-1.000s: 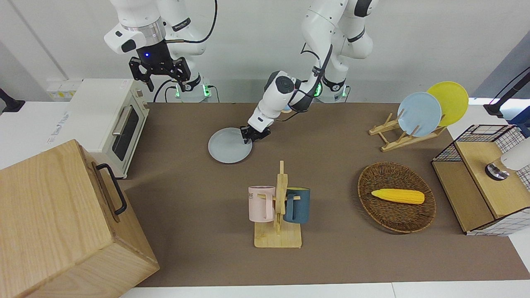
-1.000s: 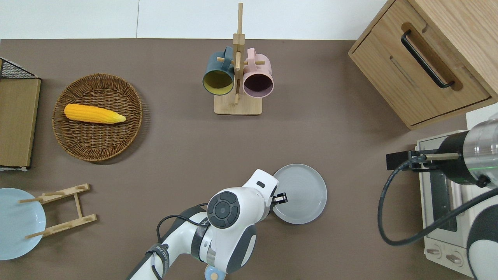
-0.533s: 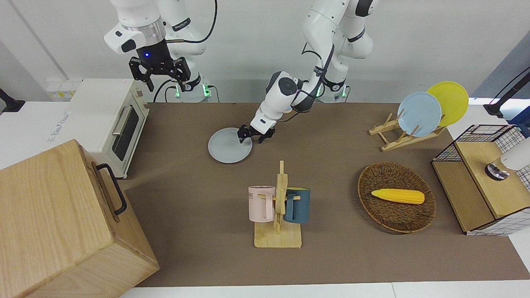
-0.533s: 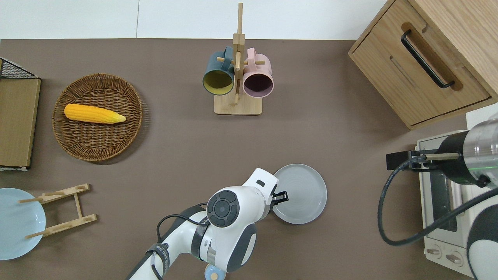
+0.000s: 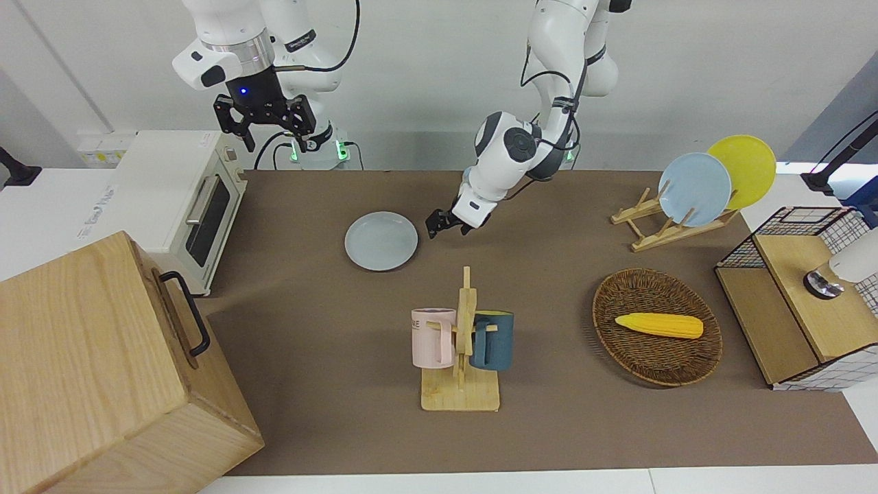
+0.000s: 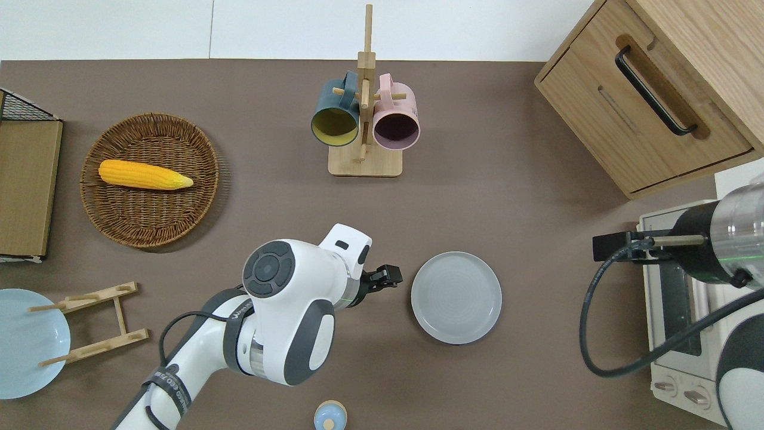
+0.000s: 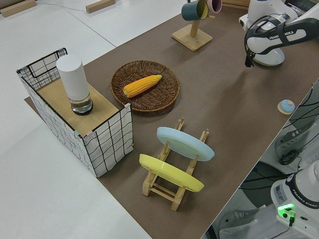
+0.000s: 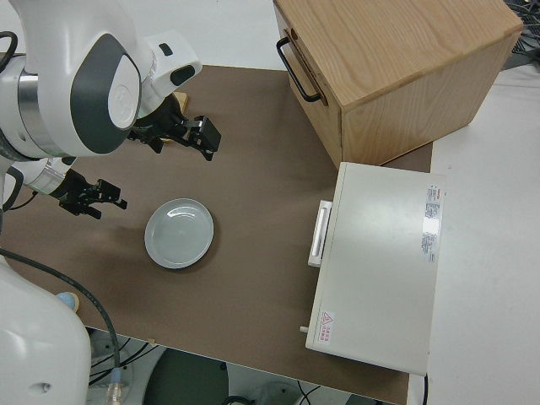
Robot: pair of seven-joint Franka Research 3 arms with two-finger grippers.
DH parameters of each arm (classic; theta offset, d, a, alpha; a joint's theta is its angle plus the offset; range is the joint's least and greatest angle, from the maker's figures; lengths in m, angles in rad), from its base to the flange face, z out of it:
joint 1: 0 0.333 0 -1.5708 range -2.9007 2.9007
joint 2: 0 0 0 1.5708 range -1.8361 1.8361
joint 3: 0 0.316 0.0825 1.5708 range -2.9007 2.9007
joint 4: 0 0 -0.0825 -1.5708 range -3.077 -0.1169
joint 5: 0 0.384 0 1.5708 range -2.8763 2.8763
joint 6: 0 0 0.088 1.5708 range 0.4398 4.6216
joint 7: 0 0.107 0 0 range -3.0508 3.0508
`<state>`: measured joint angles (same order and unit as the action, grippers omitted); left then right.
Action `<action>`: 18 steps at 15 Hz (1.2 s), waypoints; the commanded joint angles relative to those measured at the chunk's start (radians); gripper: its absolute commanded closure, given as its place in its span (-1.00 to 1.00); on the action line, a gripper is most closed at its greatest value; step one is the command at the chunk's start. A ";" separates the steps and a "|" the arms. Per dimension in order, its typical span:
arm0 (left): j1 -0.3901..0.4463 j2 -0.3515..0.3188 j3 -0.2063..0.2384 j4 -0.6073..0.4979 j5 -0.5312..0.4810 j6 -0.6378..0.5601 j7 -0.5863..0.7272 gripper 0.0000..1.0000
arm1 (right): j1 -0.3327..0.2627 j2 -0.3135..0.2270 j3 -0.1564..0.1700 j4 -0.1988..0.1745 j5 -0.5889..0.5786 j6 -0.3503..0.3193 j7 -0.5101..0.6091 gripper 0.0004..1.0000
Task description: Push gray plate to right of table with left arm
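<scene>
The left gripper (image 5: 449,225) hangs at mid-frame in the front view, low over the table (image 5: 583,425), with its fingers apart and nothing between them. It sits just beside the gray plate (image 5: 381,241) and clear of the rim, on the side facing the left arm's end of the table. The plate lies flat at lower centre of the overhead frame, with bare brown top between it and the toaster oven (image 5: 171,185). The right gripper (image 5: 264,127), fingers spread and empty, is parked.

Step in hand, as judged: the gripper is off contact, either between strokes or finished. If more travel is wanted, the next move calls for lowering the fingertips to rim height on the near edge and driving level toward the oven, stopping short of it.

Count:
- two arms
- one gray plate
- one sky-blue plate (image 5: 694,189) and one yellow plate (image 5: 748,161), both in one plate rack (image 5: 658,230)
- two mugs, pink (image 5: 432,336) and dark blue (image 5: 492,341), on one mug stand (image 5: 461,394)
- one basket (image 5: 645,363) holding one corn cob (image 5: 658,324)
- one wooden cabinet (image 5: 89,363)
- one wire crate (image 5: 796,226)
</scene>
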<state>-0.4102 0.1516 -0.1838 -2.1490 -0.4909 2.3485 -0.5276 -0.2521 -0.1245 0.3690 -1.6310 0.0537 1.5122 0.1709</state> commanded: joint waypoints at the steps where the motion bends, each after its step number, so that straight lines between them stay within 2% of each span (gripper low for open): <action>1: 0.040 -0.067 0.078 0.040 0.044 -0.191 0.058 -0.99 | -0.024 -0.027 0.014 -0.027 0.021 0.000 0.010 -0.99; 4: 0.062 -0.073 0.159 0.196 0.210 -0.436 0.069 -0.99 | -0.024 -0.027 0.014 -0.027 0.021 0.000 0.012 -0.99; 5: 0.071 -0.073 0.185 0.246 0.242 -0.504 0.070 -0.99 | -0.024 -0.027 0.014 -0.027 0.021 0.000 0.010 -0.99; 8: 0.111 -0.092 0.237 0.302 0.281 -0.624 0.075 -0.99 | -0.024 -0.027 0.014 -0.027 0.021 0.000 0.012 -0.99; 12: 0.209 -0.139 0.250 0.324 0.328 -0.693 0.263 -0.99 | -0.024 -0.027 0.014 -0.027 0.021 0.000 0.012 -0.99; 16: 0.284 -0.200 0.241 0.337 0.385 -0.716 0.279 -0.99 | -0.024 -0.027 0.014 -0.027 0.021 0.000 0.010 -0.99; 18: 0.320 -0.204 0.234 0.409 0.408 -0.773 0.281 -0.99 | -0.024 -0.027 0.014 -0.027 0.021 0.000 0.010 -0.99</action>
<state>-0.1391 -0.0255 0.0705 -1.8174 -0.1322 1.6610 -0.2577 -0.2521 -0.1245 0.3690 -1.6310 0.0537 1.5122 0.1709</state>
